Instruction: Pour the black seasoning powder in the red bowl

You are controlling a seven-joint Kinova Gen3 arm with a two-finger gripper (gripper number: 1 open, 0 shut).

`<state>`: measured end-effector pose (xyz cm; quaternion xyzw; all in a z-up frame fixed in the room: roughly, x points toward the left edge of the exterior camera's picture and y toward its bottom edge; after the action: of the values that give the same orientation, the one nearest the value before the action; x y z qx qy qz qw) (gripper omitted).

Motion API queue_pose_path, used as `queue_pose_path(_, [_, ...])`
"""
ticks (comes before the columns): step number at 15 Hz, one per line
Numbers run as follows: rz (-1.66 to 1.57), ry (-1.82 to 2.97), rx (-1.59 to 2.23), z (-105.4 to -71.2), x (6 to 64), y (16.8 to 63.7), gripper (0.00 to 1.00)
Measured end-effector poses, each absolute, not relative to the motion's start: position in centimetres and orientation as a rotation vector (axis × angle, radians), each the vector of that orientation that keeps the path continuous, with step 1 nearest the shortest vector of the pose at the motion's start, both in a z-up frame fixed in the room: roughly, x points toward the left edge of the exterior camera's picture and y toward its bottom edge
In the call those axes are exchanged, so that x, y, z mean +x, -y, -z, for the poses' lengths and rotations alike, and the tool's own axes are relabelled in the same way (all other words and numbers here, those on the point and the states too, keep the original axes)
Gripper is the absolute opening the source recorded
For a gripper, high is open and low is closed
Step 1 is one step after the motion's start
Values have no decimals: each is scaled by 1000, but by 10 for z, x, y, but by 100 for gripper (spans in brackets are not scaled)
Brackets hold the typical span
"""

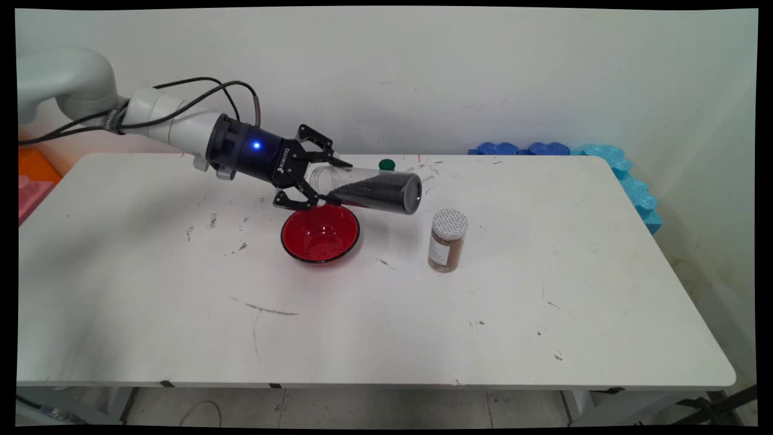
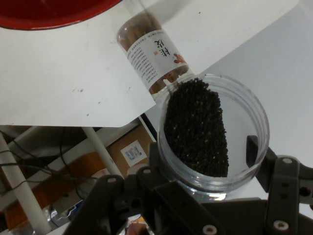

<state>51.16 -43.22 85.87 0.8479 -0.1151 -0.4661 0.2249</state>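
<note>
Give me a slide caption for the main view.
Claw holds clear jar of black grains sideways above red bowl.

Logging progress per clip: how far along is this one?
Done: the jar looks uncapped, and a green cap lies on the table. In hand: the gripper holds the jar on its side over the bowl's far rim. Left: most seeds are in the jar; the bowl shows only a few dark specks.

Red bowl (image 1: 320, 232) (black-rimmed), white table (image 1: 362, 314).
</note>
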Motion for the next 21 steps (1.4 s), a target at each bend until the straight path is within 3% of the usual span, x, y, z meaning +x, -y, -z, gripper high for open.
queue_pose_path(21, [1308,238,2326,-861,520,428,0])
